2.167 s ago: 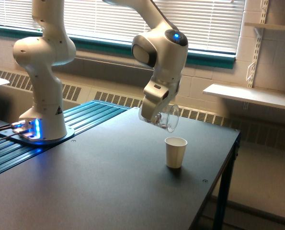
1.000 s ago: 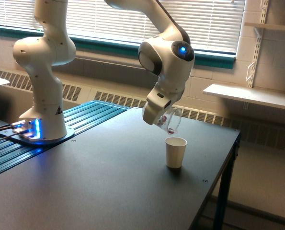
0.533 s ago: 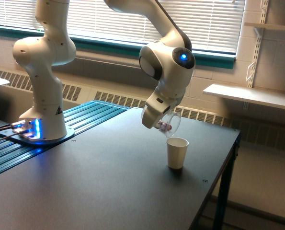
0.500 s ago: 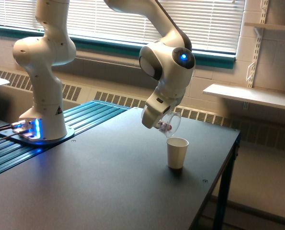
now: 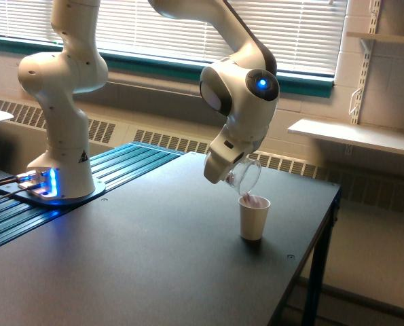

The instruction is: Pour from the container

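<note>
Pouring stage, right of frame centre: the gripper (image 5: 223,170) is clamped on the clear plastic cup (image 5: 244,178), which is tipped steeply with its mouth down, directly above the paper cup (image 5: 254,218) on the dark table (image 5: 140,265). Pale and pinkish pieces show at the paper cup's rim, so most of the transfer appears done. Whether any pieces are left in the clear cup cannot be told; righting it remains.

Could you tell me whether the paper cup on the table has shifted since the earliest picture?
Yes. The paper cup now stands slightly further toward the exterior view's right and a touch nearer the camera, closer to the table's right edge.
</note>
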{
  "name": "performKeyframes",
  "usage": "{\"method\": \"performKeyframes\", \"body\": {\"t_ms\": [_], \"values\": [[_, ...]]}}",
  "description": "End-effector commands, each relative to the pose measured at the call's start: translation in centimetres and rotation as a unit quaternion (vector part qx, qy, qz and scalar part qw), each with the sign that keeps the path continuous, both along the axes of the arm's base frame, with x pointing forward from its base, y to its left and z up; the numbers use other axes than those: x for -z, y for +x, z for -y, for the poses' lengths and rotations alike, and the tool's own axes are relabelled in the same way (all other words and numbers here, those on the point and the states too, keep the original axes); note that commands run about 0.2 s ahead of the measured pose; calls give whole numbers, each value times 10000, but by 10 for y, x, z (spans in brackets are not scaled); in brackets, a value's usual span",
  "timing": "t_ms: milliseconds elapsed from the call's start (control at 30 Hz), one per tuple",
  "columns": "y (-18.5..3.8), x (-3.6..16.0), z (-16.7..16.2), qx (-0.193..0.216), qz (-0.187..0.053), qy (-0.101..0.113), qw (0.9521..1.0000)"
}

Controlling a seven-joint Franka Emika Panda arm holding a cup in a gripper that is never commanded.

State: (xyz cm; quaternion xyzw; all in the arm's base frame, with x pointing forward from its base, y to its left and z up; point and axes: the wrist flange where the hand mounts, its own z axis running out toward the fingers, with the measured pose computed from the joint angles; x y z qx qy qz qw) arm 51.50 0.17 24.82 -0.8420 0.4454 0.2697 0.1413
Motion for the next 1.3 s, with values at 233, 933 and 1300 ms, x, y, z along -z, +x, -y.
{"method": "performKeyframes", "body": {"t_ms": [233, 933, 1300], "values": [[3, -2, 6, 109, -66, 4, 9999], [0, 1, 9, 213, -138, 42, 9997], [-2, 1, 11, 352, -102, -114, 9993]]}}
